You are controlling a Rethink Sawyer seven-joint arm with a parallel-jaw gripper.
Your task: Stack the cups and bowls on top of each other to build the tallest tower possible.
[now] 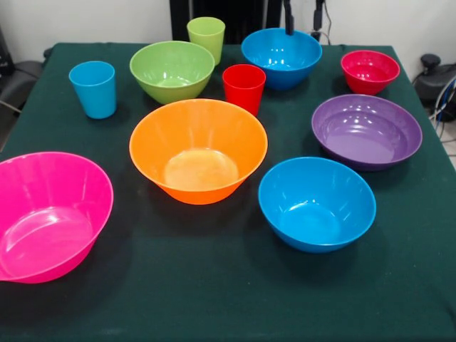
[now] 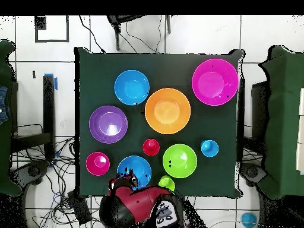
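- Seven bowls and three cups stand apart on the counter (image 1: 214,299), all upright and open side up; none is nested in or set on another.
- Pink bowl (image 1: 46,214), one: among the largest, at the near left corner in the front view, partly cut off by the picture's edge.
- Orange bowl (image 1: 199,149), one: the other large one, near the middle of the counter, empty.
- Purple bowl (image 1: 366,130), one, medium: right of the orange bowl in the front view.
- Blue bowls, two: the near blue bowl (image 1: 316,203) sits in front of the purple one; the far blue bowl (image 1: 281,55) is by the back edge.
- Lime green bowl (image 1: 172,70), one: behind the orange bowl.
- Small red bowl (image 1: 370,70), one: at the far right.
- Cups, three: light blue cup (image 1: 93,88) at the far left, red cup (image 1: 244,87) between the green bowl and the far blue bowl, lime green cup (image 1: 206,37) at the back edge, just behind the green bowl.
- The counter is covered in dark green cloth; around it is a white tiled floor with cables (image 2: 59,178).
- The red and black arm (image 2: 139,202) is drawn back over the counter's edge by the far blue bowl; the pincer (image 1: 302,18) shows only as dark tips at the top, and it is released.
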